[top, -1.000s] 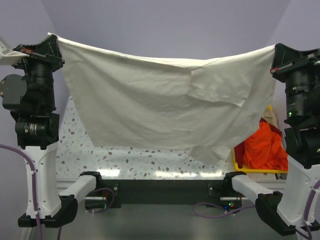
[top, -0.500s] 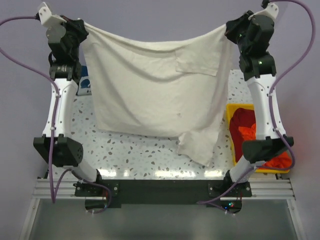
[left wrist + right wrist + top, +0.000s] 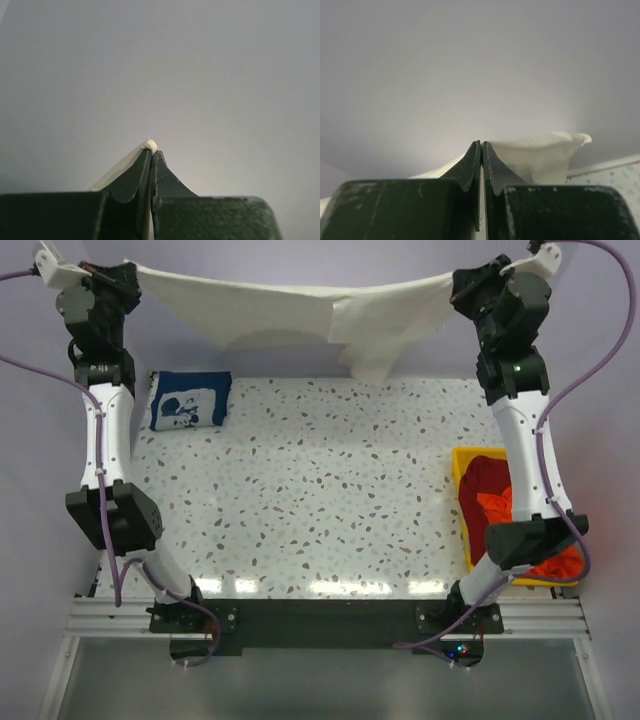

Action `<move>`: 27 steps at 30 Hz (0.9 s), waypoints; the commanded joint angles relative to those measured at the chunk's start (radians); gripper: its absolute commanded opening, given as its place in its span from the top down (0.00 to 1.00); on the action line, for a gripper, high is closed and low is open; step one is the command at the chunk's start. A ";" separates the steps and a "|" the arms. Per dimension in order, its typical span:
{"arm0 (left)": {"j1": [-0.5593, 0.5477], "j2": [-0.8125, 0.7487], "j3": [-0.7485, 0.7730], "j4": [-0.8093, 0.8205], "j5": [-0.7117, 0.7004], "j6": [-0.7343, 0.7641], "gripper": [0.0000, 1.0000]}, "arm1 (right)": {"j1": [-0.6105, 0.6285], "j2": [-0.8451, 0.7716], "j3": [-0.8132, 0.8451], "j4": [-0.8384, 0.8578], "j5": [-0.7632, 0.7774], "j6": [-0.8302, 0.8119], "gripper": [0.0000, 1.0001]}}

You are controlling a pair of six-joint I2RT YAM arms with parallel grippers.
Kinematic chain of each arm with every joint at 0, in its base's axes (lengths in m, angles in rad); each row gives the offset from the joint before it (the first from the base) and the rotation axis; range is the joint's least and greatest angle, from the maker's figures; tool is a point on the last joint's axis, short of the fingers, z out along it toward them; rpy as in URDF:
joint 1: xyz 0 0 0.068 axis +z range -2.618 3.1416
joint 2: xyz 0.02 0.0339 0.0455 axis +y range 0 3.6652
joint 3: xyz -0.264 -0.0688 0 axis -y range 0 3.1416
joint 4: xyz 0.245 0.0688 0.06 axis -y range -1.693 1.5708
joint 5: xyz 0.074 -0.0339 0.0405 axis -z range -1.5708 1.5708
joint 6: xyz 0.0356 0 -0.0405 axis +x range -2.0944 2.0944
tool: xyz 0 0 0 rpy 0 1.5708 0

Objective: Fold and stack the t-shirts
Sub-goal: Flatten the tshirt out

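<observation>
Spreading step: pinching cream shirt [image 3: 280, 300] by its corners in left gripper [image 3: 151, 152] and right gripper [image 3: 481, 145], both clamped tight, stretched above far table [image 3: 330, 470] edge. Next: lower evenly, lay flat.

Quick rundown of what's around me: my worktop [image 3: 330, 490] is white with dark speckles all over, a terrazzo kind of look. On my right edge there's a yellow plastic bin [image 3: 470, 453] on the near half of that side, its long side running along the edge. Behind everything is a plain lavender wall [image 3: 300, 255], and that's most of what my wrist views show, blank and softly lit. The near edge has a black mounting plate [image 3: 320, 622] on silver aluminium rails [image 3: 95, 615], with a dull grey sheet [image 3: 320, 680] below.
</observation>
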 commanded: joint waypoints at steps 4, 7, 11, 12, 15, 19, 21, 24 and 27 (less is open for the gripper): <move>0.024 -0.163 -0.397 0.151 0.075 -0.056 1.00 | -0.023 -0.173 -0.400 0.078 0.027 0.060 1.00; 0.023 -0.206 -0.668 0.168 0.078 -0.066 1.00 | -0.029 -0.216 -0.572 0.047 0.005 0.076 1.00; 0.024 -0.220 -0.891 0.175 0.051 -0.066 1.00 | -0.030 -0.196 -0.730 -0.019 -0.039 0.073 1.00; 0.023 -0.207 -0.924 0.173 0.051 -0.066 1.00 | -0.030 -0.167 -0.777 -0.033 -0.039 0.067 1.00; 0.023 -0.186 -1.049 0.161 0.051 -0.083 1.00 | -0.030 -0.102 -0.872 -0.053 -0.030 0.062 1.00; 0.024 -0.201 -1.180 0.135 0.003 -0.090 1.00 | -0.030 -0.032 -0.958 -0.053 -0.055 0.077 1.00; 0.018 -0.227 -1.208 0.080 -0.032 -0.096 1.00 | -0.030 -0.023 -1.007 -0.050 -0.064 0.086 1.00; 0.003 -0.287 -1.264 0.021 -0.095 -0.098 1.00 | -0.030 -0.043 -1.063 -0.061 -0.044 0.094 1.00; -0.014 -0.350 -1.304 -0.039 -0.150 -0.095 1.00 | -0.029 -0.112 -1.125 -0.085 -0.013 0.102 1.00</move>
